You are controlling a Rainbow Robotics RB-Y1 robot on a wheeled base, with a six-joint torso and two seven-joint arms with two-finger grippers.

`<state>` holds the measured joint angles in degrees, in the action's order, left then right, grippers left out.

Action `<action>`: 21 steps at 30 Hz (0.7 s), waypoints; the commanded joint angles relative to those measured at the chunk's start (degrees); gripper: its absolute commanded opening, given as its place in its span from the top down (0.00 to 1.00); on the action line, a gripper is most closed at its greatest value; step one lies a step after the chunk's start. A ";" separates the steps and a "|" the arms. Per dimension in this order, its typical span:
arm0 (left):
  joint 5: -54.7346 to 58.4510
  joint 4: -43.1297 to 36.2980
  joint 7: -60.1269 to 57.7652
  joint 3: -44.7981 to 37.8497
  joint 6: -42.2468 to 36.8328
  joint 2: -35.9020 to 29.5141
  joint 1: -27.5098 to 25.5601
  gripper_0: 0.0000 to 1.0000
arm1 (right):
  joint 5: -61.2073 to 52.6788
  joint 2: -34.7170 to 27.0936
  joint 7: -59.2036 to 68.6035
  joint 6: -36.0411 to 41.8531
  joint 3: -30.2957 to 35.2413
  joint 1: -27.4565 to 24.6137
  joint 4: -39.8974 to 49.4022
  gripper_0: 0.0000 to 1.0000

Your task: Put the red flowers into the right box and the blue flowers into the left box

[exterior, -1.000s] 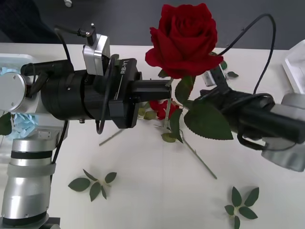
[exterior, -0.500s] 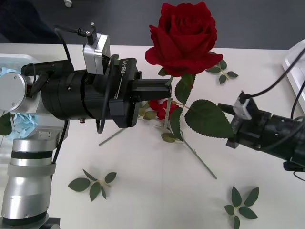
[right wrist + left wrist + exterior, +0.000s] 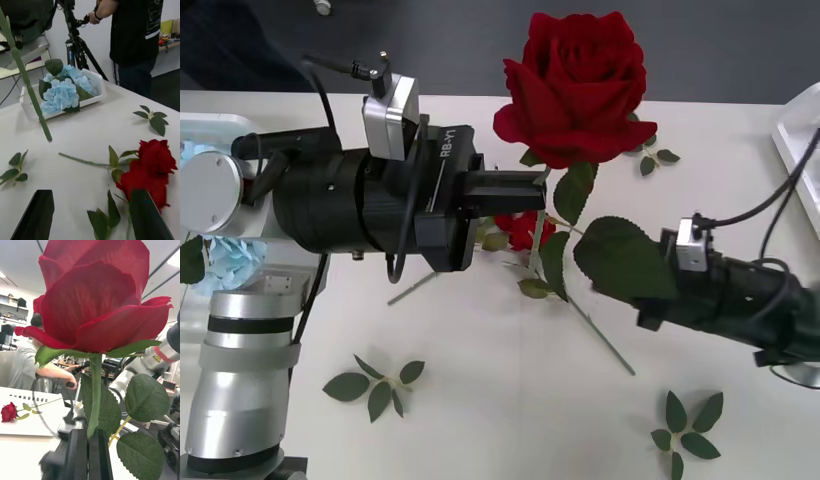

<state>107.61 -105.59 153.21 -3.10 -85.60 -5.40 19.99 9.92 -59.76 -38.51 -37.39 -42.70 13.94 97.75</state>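
Observation:
My left gripper (image 3: 537, 190) is shut on the green stem of a red rose (image 3: 578, 84), held upright high above the table; its fingers (image 3: 78, 455) pinch the stem under the bloom (image 3: 93, 300). A second red rose (image 3: 520, 228) lies on the table under it. My right gripper (image 3: 90, 219) hovers part open well above the table, to the right of this lying rose (image 3: 152, 168), its tips behind a leaf of the held rose (image 3: 625, 258) in the front view. Blue flowers (image 3: 62, 92) lie in the left box (image 3: 28, 108), at the table's far left (image 3: 220, 125). The right box's rim (image 3: 798, 140) shows at the right edge.
Loose green leaf sprigs lie on the table at the front left (image 3: 377, 385), the front right (image 3: 685, 430) and the back right (image 3: 650, 155). A person stands by a tripod (image 3: 75, 41) beyond the table. Another red rose (image 3: 8, 412) lies on a white surface.
My right arm has pulled right from beside the held rose's stem, then come back left. My left arm with the rose has drifted slightly right.

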 commanded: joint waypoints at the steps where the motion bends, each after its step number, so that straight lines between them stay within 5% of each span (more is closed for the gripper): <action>1: 0.59 -0.84 -0.37 0.37 0.26 0.65 1.28 1.00 | -1.13 4.04 -3.42 2.06 -2.56 5.04 0.86 0.41; 21: 0.59 -0.84 -0.37 0.37 0.26 0.65 1.28 1.00 | -2.72 8.35 -4.38 2.49 -6.78 9.70 -1.16 0.41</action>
<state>107.61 -105.59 153.21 -2.91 -85.60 -5.40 19.99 7.09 -50.63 -38.60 -33.60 -48.96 22.27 96.89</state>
